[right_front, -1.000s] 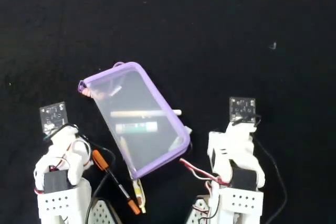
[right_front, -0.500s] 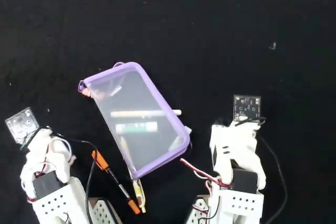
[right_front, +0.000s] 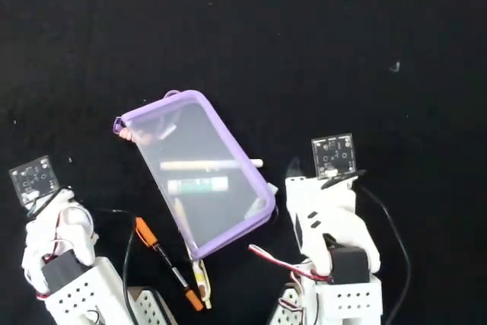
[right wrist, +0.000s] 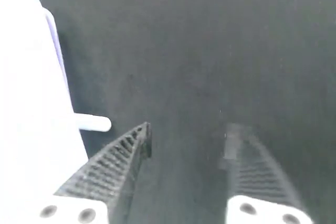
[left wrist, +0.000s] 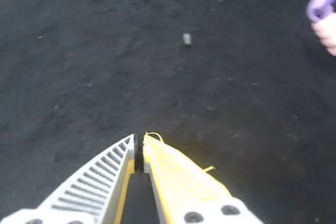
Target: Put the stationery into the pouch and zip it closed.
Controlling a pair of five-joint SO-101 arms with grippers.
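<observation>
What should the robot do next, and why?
Probably the right gripper should nudge toward the white stick poking out of the pouch and grasp it. Its jaws are open, the stick's end lies close beside it, and the pouch likely can't zip around it.

pouch [right_front: 204, 176]: we are seeing clear, glossy plastic edged in purple trim.
table [right_front: 342, 51]: we are finding a black, matt, slightly fuzzy cover.
left gripper [left wrist: 139, 141]: we are noting ribbed white and yellow plastic.
right gripper [right wrist: 188, 135]: we are noting ribbed dark plastic.
</observation>
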